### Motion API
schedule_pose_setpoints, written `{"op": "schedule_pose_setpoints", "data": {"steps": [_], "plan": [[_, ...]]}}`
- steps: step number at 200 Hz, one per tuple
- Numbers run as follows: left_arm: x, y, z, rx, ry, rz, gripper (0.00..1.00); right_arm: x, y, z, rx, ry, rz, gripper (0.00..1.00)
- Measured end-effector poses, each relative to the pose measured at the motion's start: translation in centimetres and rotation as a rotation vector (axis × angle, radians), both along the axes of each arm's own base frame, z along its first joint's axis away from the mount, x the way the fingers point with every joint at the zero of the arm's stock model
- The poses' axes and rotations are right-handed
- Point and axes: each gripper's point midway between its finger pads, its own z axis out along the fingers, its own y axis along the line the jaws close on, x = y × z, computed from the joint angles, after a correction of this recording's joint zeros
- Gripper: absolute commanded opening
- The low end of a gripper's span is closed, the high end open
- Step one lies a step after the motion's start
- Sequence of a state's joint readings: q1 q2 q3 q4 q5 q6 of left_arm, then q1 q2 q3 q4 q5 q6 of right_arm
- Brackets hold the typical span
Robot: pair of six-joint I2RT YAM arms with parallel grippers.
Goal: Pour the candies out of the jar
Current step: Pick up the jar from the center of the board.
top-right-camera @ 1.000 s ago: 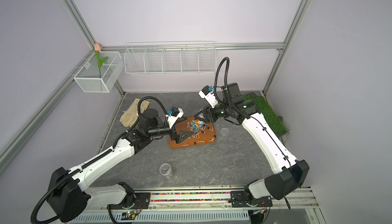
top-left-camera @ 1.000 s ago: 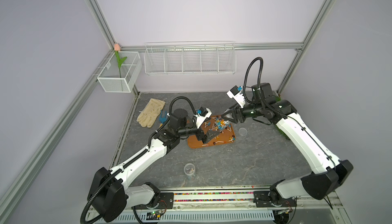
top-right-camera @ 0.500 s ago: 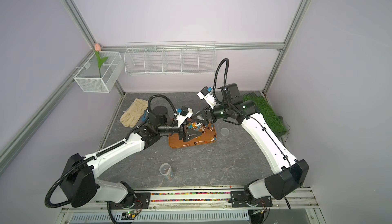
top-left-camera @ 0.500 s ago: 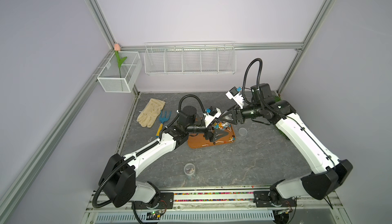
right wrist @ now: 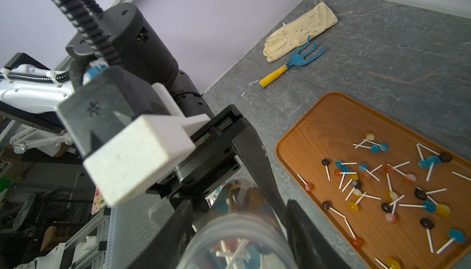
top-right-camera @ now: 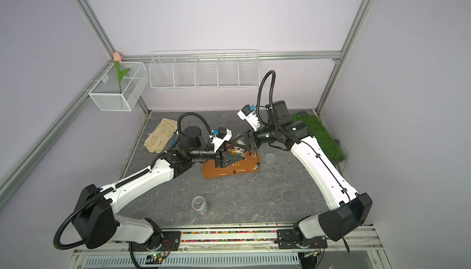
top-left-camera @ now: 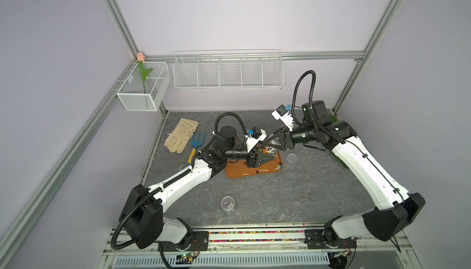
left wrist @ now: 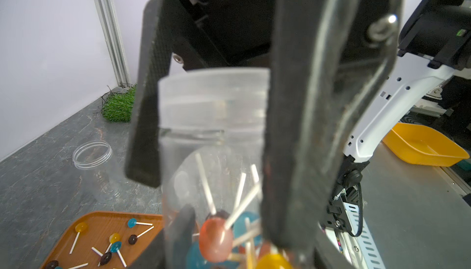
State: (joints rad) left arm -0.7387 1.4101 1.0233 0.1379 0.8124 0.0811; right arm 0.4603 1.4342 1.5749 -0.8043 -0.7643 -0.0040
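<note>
Right gripper (top-right-camera: 235, 145) clamps the jar (left wrist: 214, 117) over the tray (right wrist: 318, 127), so candies (left wrist: 216, 237) land there. My left gripper (top-right-camera: 235, 158) brackets the base, probably for tipping; grip unconfirmed, cannot tell.

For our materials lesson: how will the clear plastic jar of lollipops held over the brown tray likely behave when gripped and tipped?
The clear plastic jar looks smooth-walled, so probably slippery. The loose coloured lollipops piled at one end would likely slide, shifting its weight. Round, it may roll if laid down.
</note>
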Motion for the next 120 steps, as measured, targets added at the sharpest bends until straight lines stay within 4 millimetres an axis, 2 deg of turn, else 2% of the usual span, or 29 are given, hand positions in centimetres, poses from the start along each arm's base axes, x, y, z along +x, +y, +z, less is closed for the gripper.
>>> {"op": "schedule_pose_setpoints", "data": {"steps": [28,82,112,120], "plan": [[-0.4,-0.1,-0.5,0.018,0.004,-0.011,0.69,0.0,0.0,0.9,0.013,-0.019,0.002,0.55],[-0.2,0.0,-0.5,0.020,0.021,0.003,0.43,-0.2,0.0,1.3,0.026,-0.020,0.008,0.54],[0.0,-0.2,0.0,-0.006,0.023,0.014,0.38,-0.2,-0.1,1.8,0.038,-0.039,0.002,0.53],[-0.1,-0.2,0.0,-0.012,0.022,0.018,0.37,-0.2,-0.1,1.9,0.040,-0.045,-0.001,0.56]]}}
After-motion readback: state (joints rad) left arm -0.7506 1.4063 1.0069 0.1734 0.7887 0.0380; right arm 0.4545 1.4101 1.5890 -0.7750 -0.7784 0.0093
